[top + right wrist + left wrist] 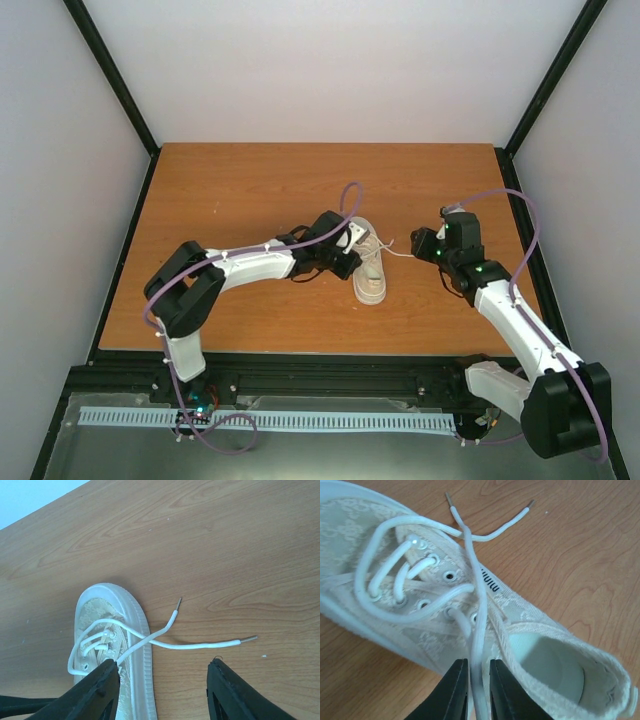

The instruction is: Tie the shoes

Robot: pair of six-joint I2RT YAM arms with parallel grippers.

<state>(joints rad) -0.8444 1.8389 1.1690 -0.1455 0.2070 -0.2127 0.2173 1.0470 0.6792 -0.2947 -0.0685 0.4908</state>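
The cream sneaker (pixel 371 272) lies on the wooden table, toe towards the far edge. My left gripper (pixel 347 247) is beside its middle on the left. In the left wrist view the left gripper (pixel 479 680) is closing on one white lace strand (pixel 480 592) that runs up over the eyelets, above the shoe (pixel 530 617) opening. The two lace ends (pixel 210 644) cross and lie loose on the wood to the right of the shoe (pixel 140 650). My right gripper (pixel 164 664) is wide open and empty just short of those ends, right of the shoe (pixel 425 246).
The wooden table (pixel 250 190) has black frame rails along its sides and near edge, with white walls behind. Purple cables loop over both arms. The left arm stretches across the table's left half.
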